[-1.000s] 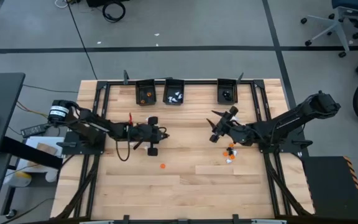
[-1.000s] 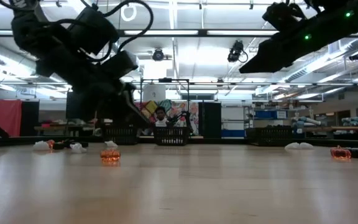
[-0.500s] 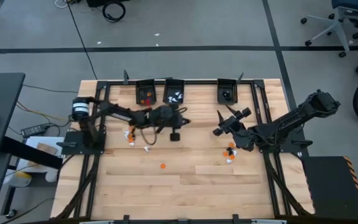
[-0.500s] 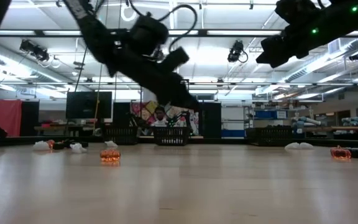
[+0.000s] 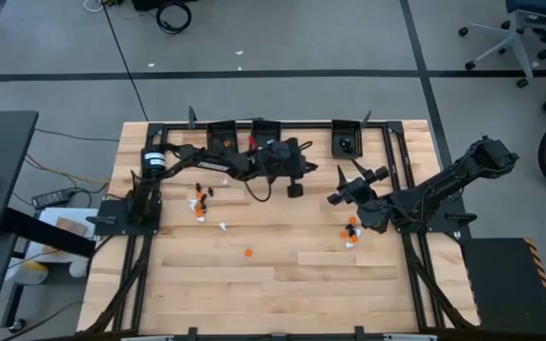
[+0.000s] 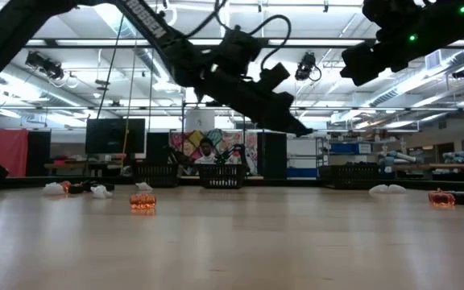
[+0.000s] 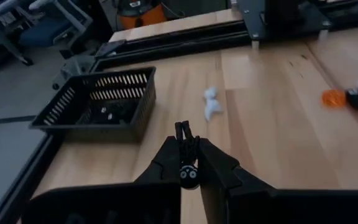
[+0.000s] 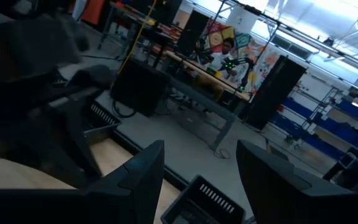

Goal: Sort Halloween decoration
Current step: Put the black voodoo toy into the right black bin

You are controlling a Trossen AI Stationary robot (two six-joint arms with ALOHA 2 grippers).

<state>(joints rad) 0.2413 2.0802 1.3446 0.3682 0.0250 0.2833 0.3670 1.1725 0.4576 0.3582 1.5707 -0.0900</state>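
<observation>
A: Left wrist view shows the left gripper pinching a black trinket, the black-piece bin just ahead at the table's far edge.

B: Yeah, I'd centre over that bin before letting go. Right gripper hovers spread and empty between the right-hand pile and that bin.

High view: overhead, straight down, far enough to take in the whole table plus surrounding floor.

Low view: at tabletop level, looking flat across the wood into the room; arms enter from above.

Left wrist view: close, angled down over the tabletop toward a black bin.

Right wrist view: lifted, facing outward into the room.

Shared: low and right wrist views both catch the colourful poster.
</observation>
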